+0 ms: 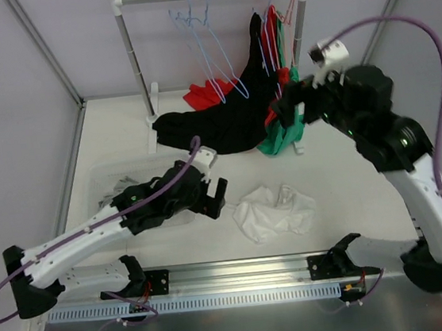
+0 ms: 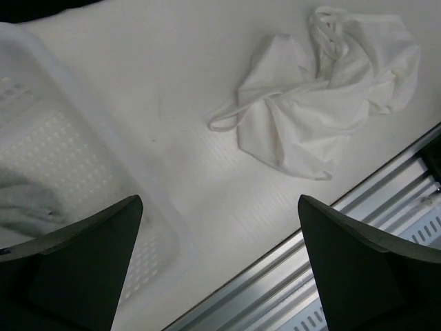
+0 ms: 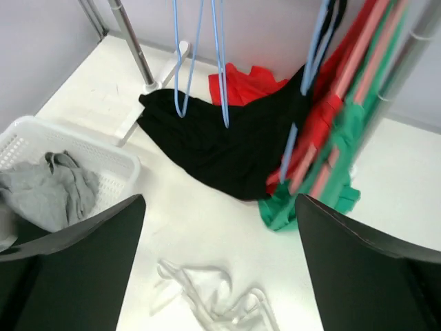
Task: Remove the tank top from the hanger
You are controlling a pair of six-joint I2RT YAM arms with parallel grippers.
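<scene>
right end effector (image 3: 219, 200) released, black tank top (image 3: 220, 148) ahead on counter (image 3: 413, 172), blue hangers (image 3: 221, 83) dangling over it, left end effector (image 2: 220, 207) released, white garment (image 2: 317, 96) ahead, basket (image 2: 62, 138) left

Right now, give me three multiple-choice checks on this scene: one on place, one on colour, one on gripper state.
1. Where is the white tank top?
A) hanging up
B) crumpled on the table
C) folded in a stack

2. What colour is the garment in the white basket?
A) grey
B) green
C) red

3. How is the right gripper?
A) shut on cloth
B) shut on nothing
C) open, holding nothing

Answers:
1 B: it lies loose and bunched on the table near the front rail.
2 A: the right wrist view shows it grey against the white mesh.
3 C: its fingers stand wide apart with nothing between them.
</scene>
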